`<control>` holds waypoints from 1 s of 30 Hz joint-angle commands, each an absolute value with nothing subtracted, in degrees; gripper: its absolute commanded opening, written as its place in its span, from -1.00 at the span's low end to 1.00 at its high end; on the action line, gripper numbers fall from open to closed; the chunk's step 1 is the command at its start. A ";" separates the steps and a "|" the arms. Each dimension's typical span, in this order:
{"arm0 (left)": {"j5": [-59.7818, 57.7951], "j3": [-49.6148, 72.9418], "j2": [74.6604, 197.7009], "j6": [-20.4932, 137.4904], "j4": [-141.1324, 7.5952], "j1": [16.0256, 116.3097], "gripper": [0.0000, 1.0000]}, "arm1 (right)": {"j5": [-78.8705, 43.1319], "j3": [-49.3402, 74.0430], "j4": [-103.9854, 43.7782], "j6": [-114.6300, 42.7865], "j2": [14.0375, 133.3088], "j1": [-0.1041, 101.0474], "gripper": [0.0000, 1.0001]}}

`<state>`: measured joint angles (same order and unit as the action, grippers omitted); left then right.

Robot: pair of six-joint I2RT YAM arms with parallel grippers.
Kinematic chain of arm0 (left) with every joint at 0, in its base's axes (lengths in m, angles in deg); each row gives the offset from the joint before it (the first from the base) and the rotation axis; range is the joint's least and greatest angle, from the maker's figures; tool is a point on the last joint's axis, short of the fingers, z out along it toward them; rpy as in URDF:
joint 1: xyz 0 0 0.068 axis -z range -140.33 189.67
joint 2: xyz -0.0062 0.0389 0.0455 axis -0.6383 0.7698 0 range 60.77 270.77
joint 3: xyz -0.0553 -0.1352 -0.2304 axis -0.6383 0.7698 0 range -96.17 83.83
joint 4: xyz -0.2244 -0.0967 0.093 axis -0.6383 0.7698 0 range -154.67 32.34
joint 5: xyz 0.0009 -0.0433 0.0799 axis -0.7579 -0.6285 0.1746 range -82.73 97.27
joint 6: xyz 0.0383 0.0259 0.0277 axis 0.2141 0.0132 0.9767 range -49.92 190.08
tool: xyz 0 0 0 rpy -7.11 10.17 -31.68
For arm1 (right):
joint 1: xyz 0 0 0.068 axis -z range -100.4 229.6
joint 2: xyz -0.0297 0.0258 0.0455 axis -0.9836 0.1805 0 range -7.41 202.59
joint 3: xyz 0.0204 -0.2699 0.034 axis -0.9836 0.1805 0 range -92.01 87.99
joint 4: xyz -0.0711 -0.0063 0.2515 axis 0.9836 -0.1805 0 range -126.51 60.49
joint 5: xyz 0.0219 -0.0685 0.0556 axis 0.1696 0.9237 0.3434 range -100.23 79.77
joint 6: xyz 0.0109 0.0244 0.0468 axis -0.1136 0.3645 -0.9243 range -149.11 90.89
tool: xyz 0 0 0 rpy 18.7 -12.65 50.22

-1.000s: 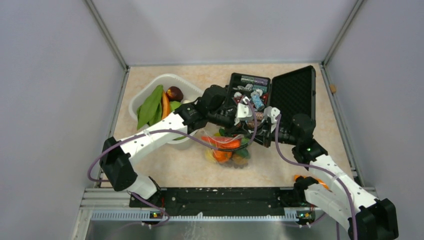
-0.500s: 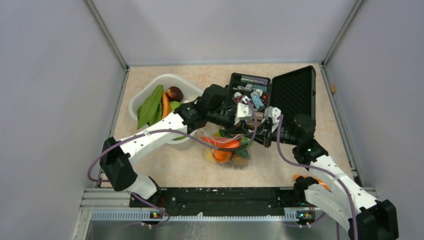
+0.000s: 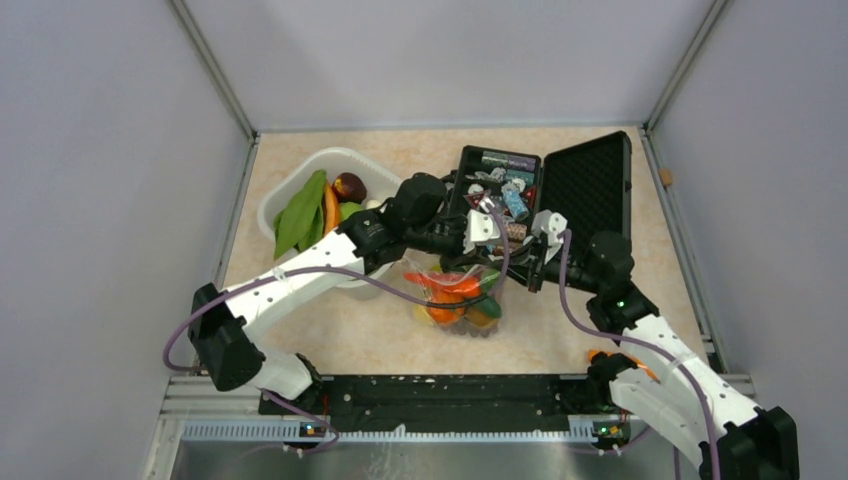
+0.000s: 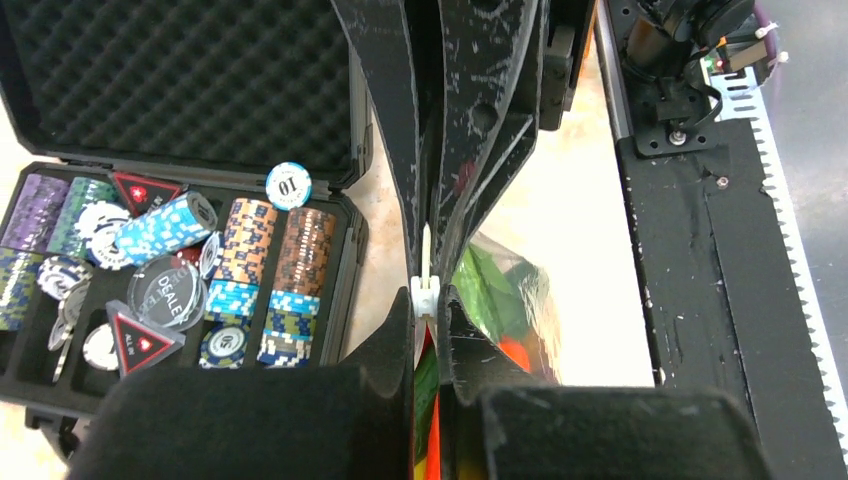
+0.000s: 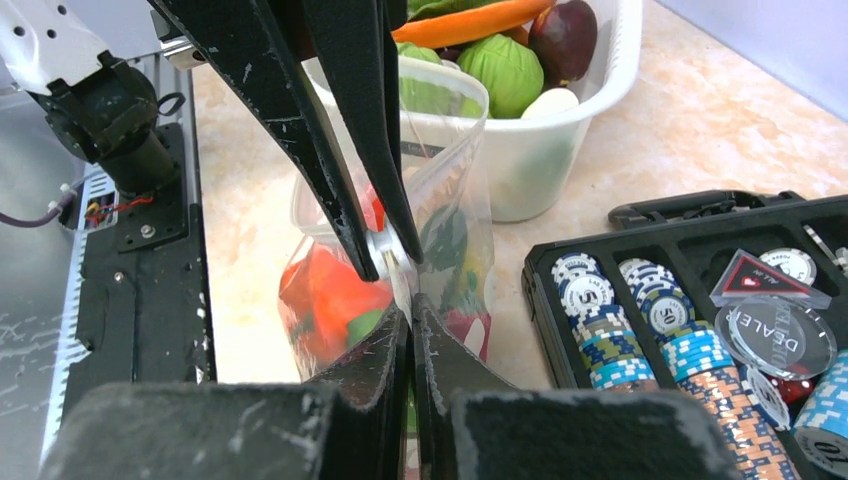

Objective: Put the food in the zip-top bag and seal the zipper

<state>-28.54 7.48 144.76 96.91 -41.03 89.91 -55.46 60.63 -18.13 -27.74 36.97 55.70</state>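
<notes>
The zip-top bag (image 3: 455, 297) stands on the table below both grippers, with red, orange and green food (image 3: 445, 305) inside. My left gripper (image 3: 496, 267) is shut on the zipper at its white slider (image 4: 425, 293), with the bag (image 4: 505, 300) just beyond it. My right gripper (image 3: 523, 277) is shut on the bag's mouth edge (image 5: 410, 300), tip to tip with the left gripper's fingers (image 5: 340, 130). The bag (image 5: 330, 285) bulges with red pepper in the right wrist view. More food, green leaves (image 3: 300, 212) and a carrot, lies in the white basket (image 3: 275, 200).
The open black case (image 3: 560, 190) of poker chips (image 4: 240, 270) stands right behind the grippers. The white basket (image 5: 560, 150) is close on the bag's left. An orange item (image 3: 605, 357) lies by the right arm's base. The metal front rail (image 3: 420, 400) runs along the near edge.
The left gripper has kept its hold, the right one has just closed, and both have shifted slightly back toward the case, the bag's mouth moving with them. The left arm's elbow has swung left.
</notes>
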 commanded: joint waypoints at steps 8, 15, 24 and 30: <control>-25.60 9.57 140.44 97.35 -38.61 89.07 -1.00 | -56.16 60.55 -13.72 -30.07 34.84 55.48 -1.00; -32.31 6.90 142.00 94.53 -41.18 89.15 -1.00 | -58.05 56.94 -22.62 -23.60 37.36 55.01 -0.12; -35.10 2.33 145.58 93.75 -38.33 89.80 -1.00 | -59.40 54.76 -19.85 -22.82 39.71 54.04 -0.07; -34.80 0.81 146.38 94.46 -37.19 90.03 -1.00 | -60.68 54.19 -19.97 -22.34 41.31 53.49 -0.33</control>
